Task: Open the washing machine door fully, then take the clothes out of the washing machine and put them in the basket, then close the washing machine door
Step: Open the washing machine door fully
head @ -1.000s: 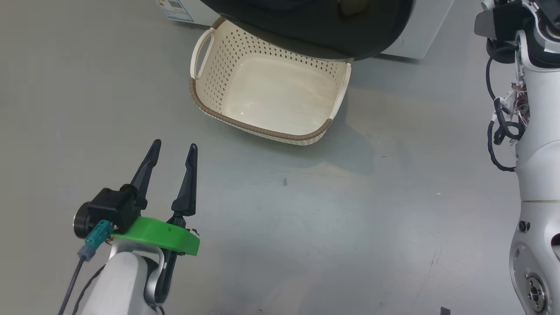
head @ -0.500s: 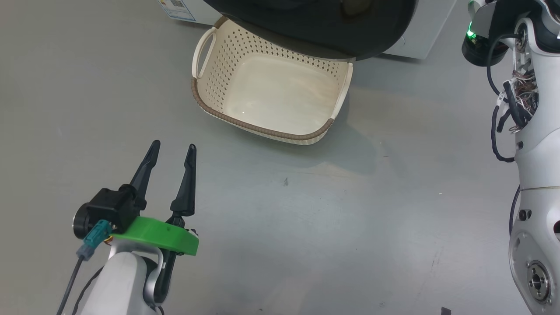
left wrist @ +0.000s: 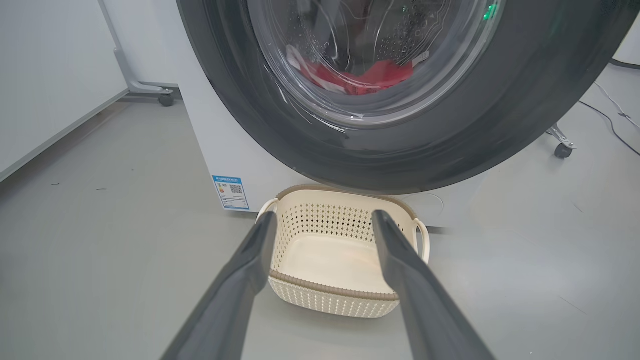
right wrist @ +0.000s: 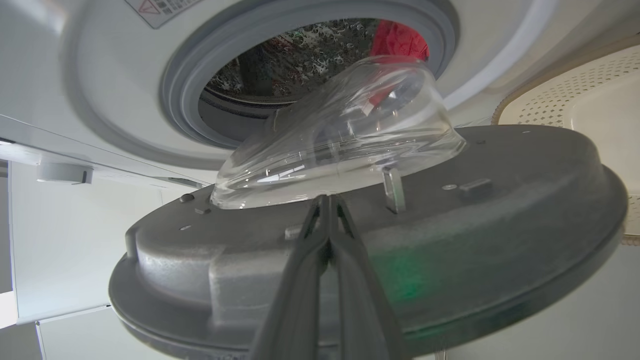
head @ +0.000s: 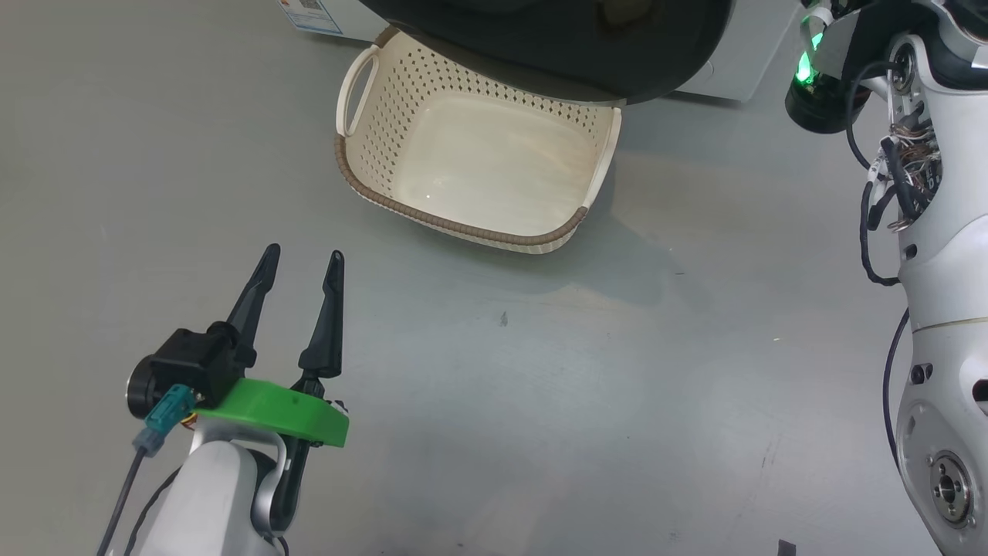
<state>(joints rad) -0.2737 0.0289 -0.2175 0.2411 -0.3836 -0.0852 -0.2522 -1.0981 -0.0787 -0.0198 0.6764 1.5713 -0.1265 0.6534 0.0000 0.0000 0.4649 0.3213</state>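
The washing machine door [head: 556, 54] stands partly open, its black rim hanging over the cream basket [head: 471, 154] on the floor. In the left wrist view the red clothes [left wrist: 372, 80] show through the door's glass window [left wrist: 350, 60], inside the white washing machine [left wrist: 210, 150]. My left gripper [head: 302, 253] is open and holds nothing, low and short of the basket [left wrist: 350, 260]. My right gripper [right wrist: 327, 200] is shut, its tips against the door's grey inner face [right wrist: 475, 215] at the base of the glass bowl [right wrist: 345, 140]. Behind it are the steel drum [right wrist: 280, 65] and the red clothes [right wrist: 400, 40].
Bare grey floor [head: 579, 386] spreads around the basket. My right arm's white body [head: 942, 270] with loose cables stands at the right edge. A blue sticker [left wrist: 230, 192] marks the machine's base. A castor [left wrist: 562, 150] and a cable [left wrist: 610, 115] lie to the machine's right.
My right arm's wrist, with its green light, has swung leftward and lower at the upper right of the head view. The left gripper and basket have barely shifted.
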